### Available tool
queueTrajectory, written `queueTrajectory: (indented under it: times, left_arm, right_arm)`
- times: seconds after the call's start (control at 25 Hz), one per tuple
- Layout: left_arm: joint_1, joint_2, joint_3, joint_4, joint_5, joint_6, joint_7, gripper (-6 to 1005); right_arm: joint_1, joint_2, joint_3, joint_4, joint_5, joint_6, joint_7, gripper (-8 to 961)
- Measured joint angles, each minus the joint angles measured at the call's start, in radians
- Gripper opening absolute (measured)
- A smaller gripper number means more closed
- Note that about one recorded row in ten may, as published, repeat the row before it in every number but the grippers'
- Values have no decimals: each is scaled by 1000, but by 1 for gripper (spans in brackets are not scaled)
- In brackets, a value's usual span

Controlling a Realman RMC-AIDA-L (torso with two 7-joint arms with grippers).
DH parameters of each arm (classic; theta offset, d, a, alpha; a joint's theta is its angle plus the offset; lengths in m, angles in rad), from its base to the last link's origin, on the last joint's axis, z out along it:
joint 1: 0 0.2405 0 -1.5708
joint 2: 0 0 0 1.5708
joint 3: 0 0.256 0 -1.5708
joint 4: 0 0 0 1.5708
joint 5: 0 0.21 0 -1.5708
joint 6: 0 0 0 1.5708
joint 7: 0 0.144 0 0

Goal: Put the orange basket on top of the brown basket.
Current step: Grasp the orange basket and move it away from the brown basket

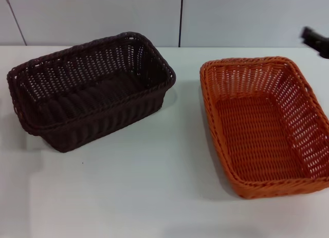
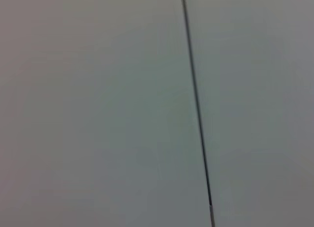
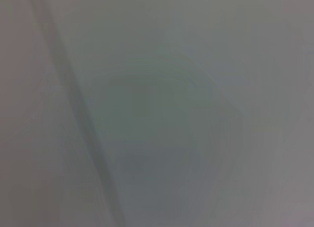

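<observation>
The orange basket (image 1: 267, 126) stands empty on the white table at the right. The brown basket (image 1: 91, 89) stands empty at the left, a clear gap between the two. A dark part of my right gripper (image 1: 314, 40) shows at the far right edge, behind the orange basket and apart from it. My left gripper is out of view. Both wrist views show only plain pale wall panels with a seam.
The white table (image 1: 154, 186) runs to a pale panelled wall (image 1: 180, 17) at the back. Bare table lies between the baskets and in front of them.
</observation>
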Motion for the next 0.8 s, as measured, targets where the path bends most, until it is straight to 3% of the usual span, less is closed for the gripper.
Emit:
queueTrajectory:
  times: [0.08, 0.28, 0.44, 0.48, 0.68, 0.8]
  left_arm:
    - [-24, 0, 71, 149, 141, 181, -217, 797]
    - [-36, 0, 90, 264, 263, 245, -393, 797]
    - [-61, -6, 119, 412, 287, 333, -479, 797]
    - [-65, -7, 124, 429, 287, 345, -480, 797]
    - [-82, -9, 145, 507, 277, 370, -509, 797]
    - [-83, -9, 142, 528, 274, 372, -534, 797]
  right_arm:
    - [62, 3, 89, -85, 1, -249, -52, 738]
    - [241, 27, 351, -228, 48, -907, -198, 738]
    - [379, 37, 540, -224, 120, -1341, -319, 738]
    - [431, 38, 596, -195, 123, -1529, -373, 738]
    - [467, 31, 621, -138, 52, -1699, -459, 738]
    - [468, 34, 614, -133, -2, -1717, -487, 733]
